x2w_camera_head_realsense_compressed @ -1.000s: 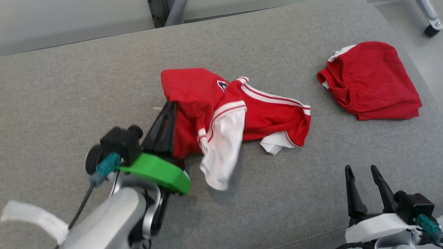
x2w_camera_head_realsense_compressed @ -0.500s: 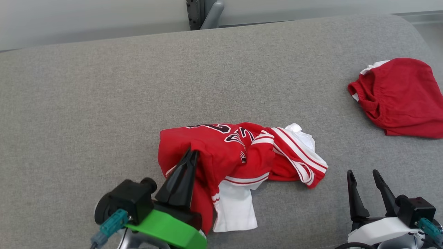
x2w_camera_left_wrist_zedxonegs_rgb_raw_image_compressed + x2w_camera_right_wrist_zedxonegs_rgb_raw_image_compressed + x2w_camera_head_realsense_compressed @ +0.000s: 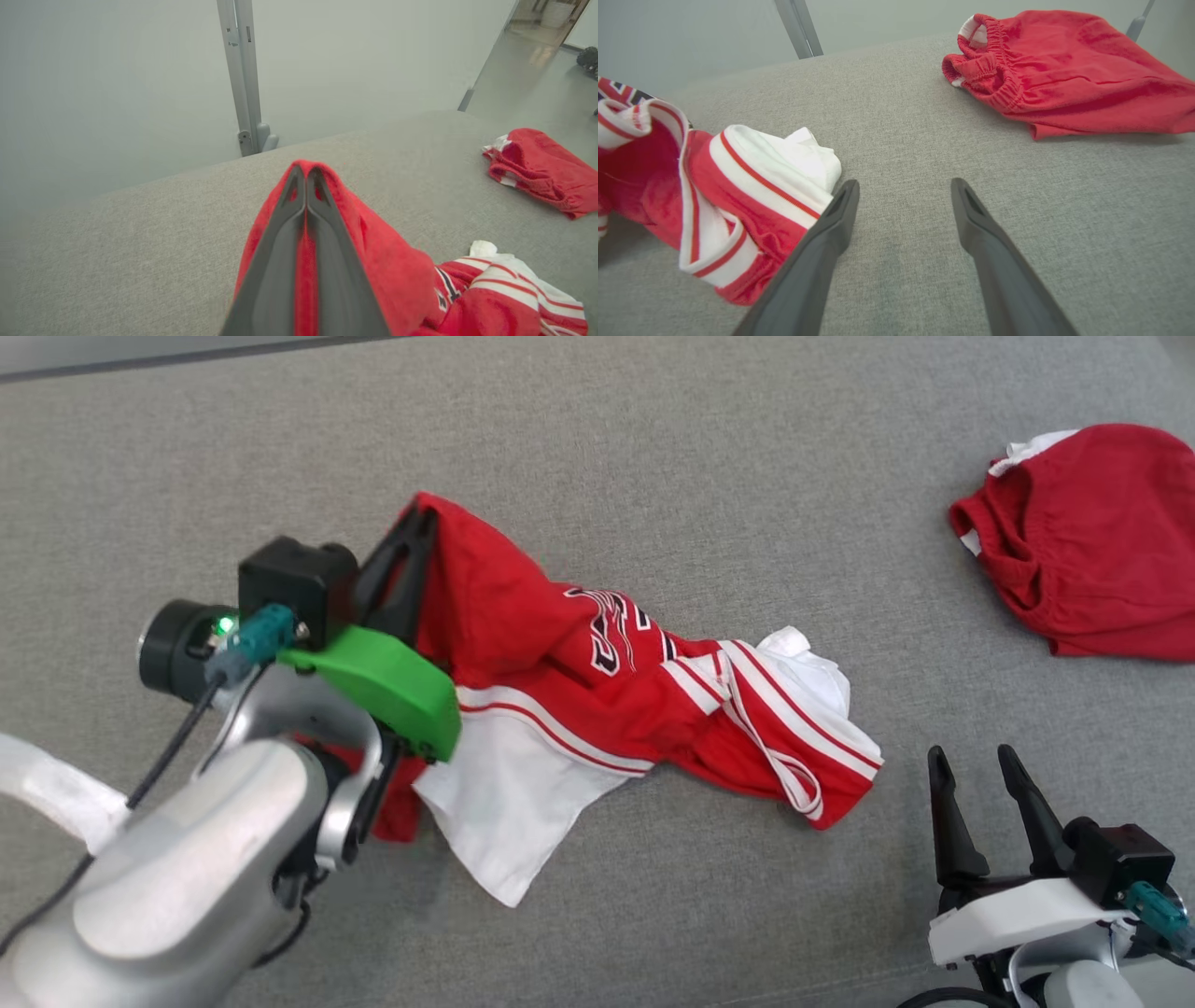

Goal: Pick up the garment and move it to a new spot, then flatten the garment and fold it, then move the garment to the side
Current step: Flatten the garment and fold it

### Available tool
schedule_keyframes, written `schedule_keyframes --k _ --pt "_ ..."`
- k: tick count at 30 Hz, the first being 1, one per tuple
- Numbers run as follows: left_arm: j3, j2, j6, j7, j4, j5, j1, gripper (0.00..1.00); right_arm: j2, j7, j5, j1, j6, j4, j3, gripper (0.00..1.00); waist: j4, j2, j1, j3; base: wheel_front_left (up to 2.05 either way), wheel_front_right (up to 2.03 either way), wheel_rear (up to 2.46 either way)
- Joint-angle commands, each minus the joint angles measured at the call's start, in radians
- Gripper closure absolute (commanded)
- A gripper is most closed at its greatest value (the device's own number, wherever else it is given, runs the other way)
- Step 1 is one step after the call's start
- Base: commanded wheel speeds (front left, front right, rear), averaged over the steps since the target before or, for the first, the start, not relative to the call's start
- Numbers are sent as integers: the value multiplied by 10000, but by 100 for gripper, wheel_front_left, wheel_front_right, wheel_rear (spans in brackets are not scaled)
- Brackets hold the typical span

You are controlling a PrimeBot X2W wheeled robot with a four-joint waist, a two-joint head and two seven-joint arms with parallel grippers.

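Pressed tight together, the two dark fingers [image 3: 275, 275] of the left gripper [image 3: 417, 523] pinch a fold of the red-and-white jersey [image 3: 597, 709], lifting that corner into a peak above the grey upholstered surface [image 3: 653, 448]. From the pinch the jersey trails down and away to the robot's right. Its lettered chest is creased, a white panel spreads flat toward the robot, and the striped trim lies bunched at the far end on the fabric. Near that bunched end the right gripper [image 3: 971, 761] sits low over the surface, fingers spread apart with nothing between them; in the right wrist view one finger is just beside the striped hem. Well apart, toward the right side of the surface, lies a crumpled pair of red shorts [image 3: 1083, 541]. Behind the surface a grey metal post [image 3: 243, 79] stands against a pale wall.
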Motion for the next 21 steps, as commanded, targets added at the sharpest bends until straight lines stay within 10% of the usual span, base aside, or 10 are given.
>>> schedule_keyframes --k 1,5,11,15,16,21 --pt "66 63 -165 -31 506 102 -321 100 36 -14 47 -146 -12 2 -2 0 -459 0 0 526 0 0 0" --pt "34 -52 -826 -108 2390 83 -973 86 63 -14 51 -279 -12 47 -95 0 -727 0 0 827 0 0 0" --pt "-56 -554 -1724 -529 4747 -115 -1400 96 72 -14 53 -388 -12 81 -185 0 -897 0 0 969 0 0 0" --pt "-54 -863 -2018 -1020 5935 -236 -1286 34 76 -14 -10 -351 -12 125 -216 0 -896 0 0 841 0 0 0" --pt "-9 -931 -2060 -1120 6124 -311 -1199 0 79 -14 -22 -329 -12 122 -227 0 -876 0 0 784 0 0 0" --pt "122 -1020 -2156 -1393 6465 -574 -749 0 88 -14 -94 -111 -12 150 -245 0 -736 0 0 436 0 0 0"
